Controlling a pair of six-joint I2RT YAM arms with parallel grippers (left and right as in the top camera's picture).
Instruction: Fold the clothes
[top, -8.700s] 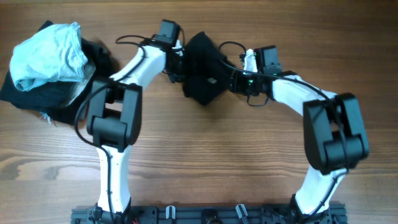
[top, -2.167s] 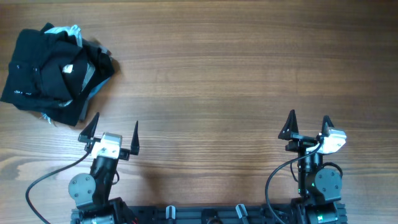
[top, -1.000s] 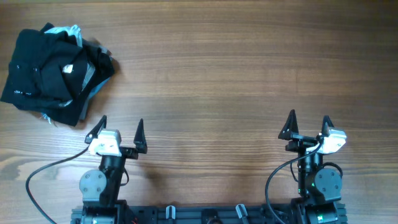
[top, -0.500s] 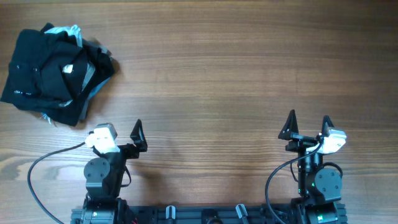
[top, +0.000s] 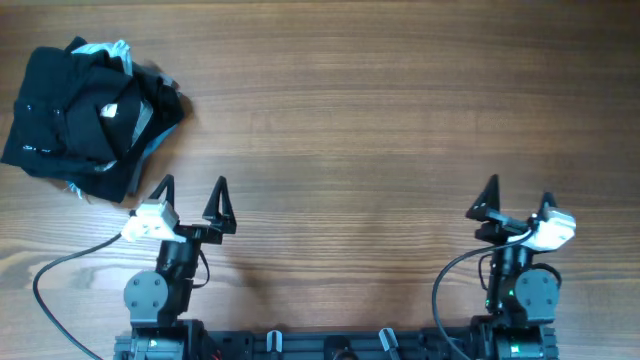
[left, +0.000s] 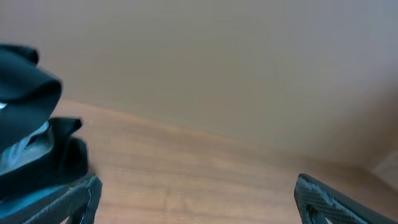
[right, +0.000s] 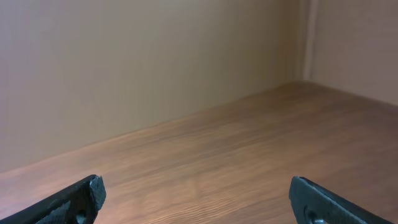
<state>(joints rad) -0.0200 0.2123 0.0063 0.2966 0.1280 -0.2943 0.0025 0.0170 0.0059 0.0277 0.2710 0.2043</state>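
Observation:
A pile of clothes, mostly black with light blue fabric showing at its edges, lies at the far left of the wooden table. Its edge also appears at the left of the left wrist view as dark clothes. My left gripper is folded back near the table's front edge, open and empty, its tips just right of the pile's lower corner. My right gripper stands open and empty at the front right, far from the pile. In the right wrist view only wide-apart fingertips show over bare wood.
Both arm bases sit on a black rail along the front edge. A black cable loops from the left arm. A plain beige wall rises behind the table's far edge.
The left gripper has swung its tips back toward the left and the front edge. The right gripper has shifted far to the right and toward the front edge. The pile has not moved.

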